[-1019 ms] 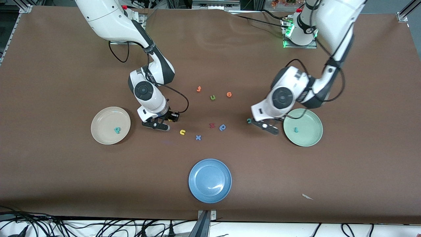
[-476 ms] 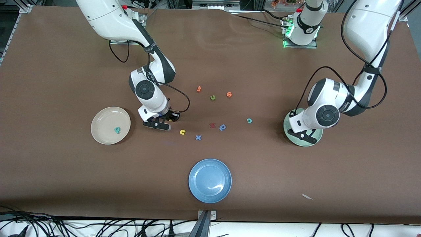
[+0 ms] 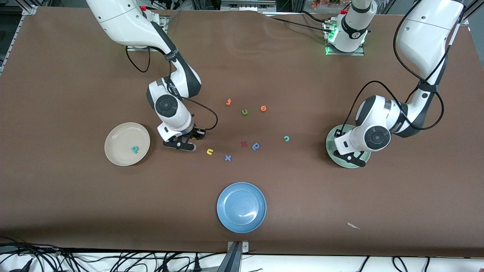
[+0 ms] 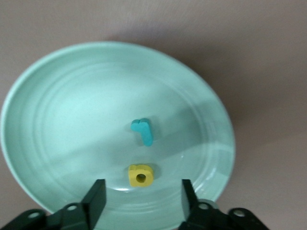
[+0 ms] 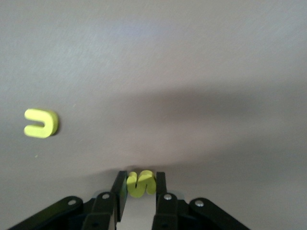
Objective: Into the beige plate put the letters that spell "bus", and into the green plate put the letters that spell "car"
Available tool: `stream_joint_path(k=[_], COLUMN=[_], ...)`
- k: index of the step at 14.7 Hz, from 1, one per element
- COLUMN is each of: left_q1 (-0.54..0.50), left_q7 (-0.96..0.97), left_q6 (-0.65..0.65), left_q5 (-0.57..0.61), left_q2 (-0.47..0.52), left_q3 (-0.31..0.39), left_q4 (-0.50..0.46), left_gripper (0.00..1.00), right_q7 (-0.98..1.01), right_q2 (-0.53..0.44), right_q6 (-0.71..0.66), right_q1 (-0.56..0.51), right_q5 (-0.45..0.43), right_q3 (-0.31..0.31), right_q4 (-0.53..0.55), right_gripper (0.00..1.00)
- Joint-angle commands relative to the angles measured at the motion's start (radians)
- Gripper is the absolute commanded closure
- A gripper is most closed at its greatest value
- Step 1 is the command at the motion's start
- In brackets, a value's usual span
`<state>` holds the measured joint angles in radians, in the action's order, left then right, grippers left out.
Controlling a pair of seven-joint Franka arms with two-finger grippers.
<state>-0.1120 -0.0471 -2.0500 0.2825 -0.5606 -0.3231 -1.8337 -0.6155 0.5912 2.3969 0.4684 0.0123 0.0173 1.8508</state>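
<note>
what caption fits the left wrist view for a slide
Left gripper open over the green plate, with the yellow a and teal r lying inside.

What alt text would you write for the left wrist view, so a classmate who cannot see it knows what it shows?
The left gripper hangs open over the green plate, its two dark fingers apart at the picture's lower edge. Inside the plate lie a small yellow a, between the fingers, and a teal r beside it. Brown table surrounds the plate.
</note>
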Motion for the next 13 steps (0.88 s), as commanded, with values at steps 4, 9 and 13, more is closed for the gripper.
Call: stream_joint_path(k=[4, 9, 13], left_q1=[0.076, 0.199, 0.241], left_q7=[0.275, 0.577, 0.676], left_q6=[0.099, 0.065, -0.05], left_q5=[-0.006, -0.054, -0.056], left_q2=[0.054, -0.027, -0.097], left_q3=[-0.131, -0.131, -0.131], left_q4=[0.086, 0.159, 0.156], left_gripper=[0.0, 0.0, 0.19], right_q7=[0.363, 0.673, 0.865], right_q2=[-0.06, -0.117, -0.131], right_q6=[-0.076, -0.07, 0.048], right_q1=[0.003, 0.001, -0.004], right_q5=[-0.014, -0.014, 0.001], right_q3=[-0.169, -0.296, -0.37], right_q4=[0.03, 0.1, 0.194], right_gripper=[0.81, 0.81, 0.75])
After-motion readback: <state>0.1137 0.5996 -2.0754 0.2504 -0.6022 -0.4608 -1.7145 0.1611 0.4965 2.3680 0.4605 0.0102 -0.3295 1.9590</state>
